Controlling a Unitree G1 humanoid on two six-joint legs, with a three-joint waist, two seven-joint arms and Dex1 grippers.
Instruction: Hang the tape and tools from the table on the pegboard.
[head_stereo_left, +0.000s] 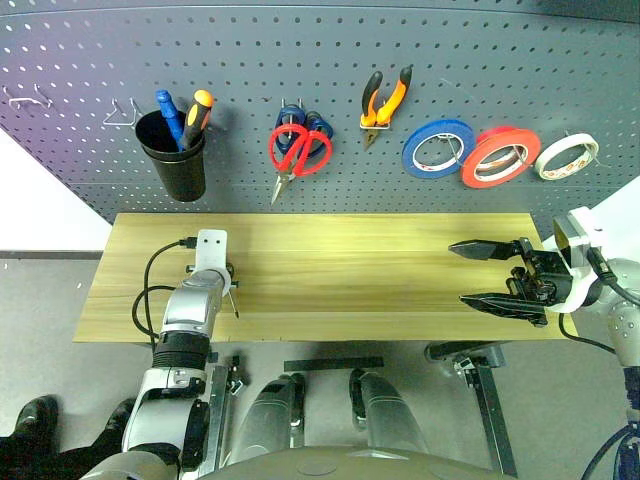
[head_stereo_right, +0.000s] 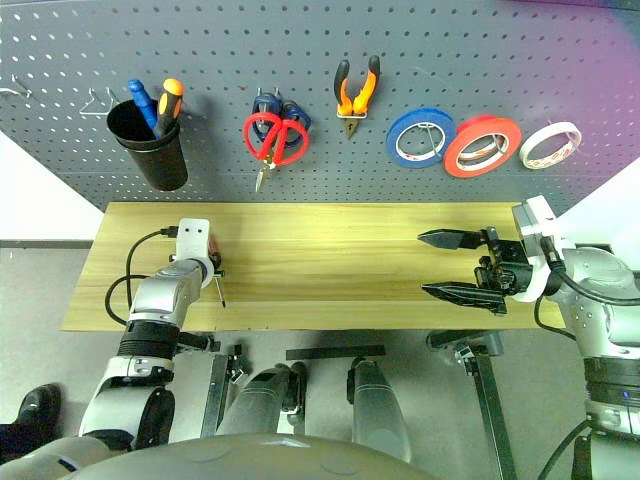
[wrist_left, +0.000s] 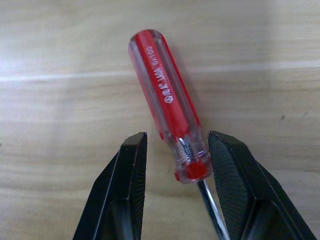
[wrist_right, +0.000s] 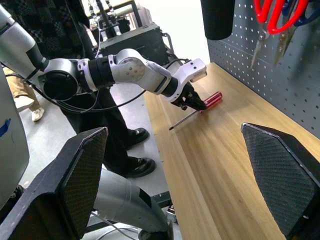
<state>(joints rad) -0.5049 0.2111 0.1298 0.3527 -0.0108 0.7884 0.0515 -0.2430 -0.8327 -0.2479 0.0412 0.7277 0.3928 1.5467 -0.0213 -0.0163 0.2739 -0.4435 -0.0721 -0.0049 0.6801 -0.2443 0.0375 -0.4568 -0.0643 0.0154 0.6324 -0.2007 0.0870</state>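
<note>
A slim red-handled screwdriver lies flat on the light-wood table near its left end, also seen in the right wrist view. My left gripper is open and low over it, its two fingers straddling the collar end of the handle. My right gripper hangs open and empty above the table's right end. On the pegboard hang the red-handled scissors, the orange-and-black pliers and the red tape.
A black cup on the pegboard holds a blue and an orange screwdriver. A blue roll and a cream roll flank the red tape. Bare hooks stand at the upper left. A person stands beyond the table's left end.
</note>
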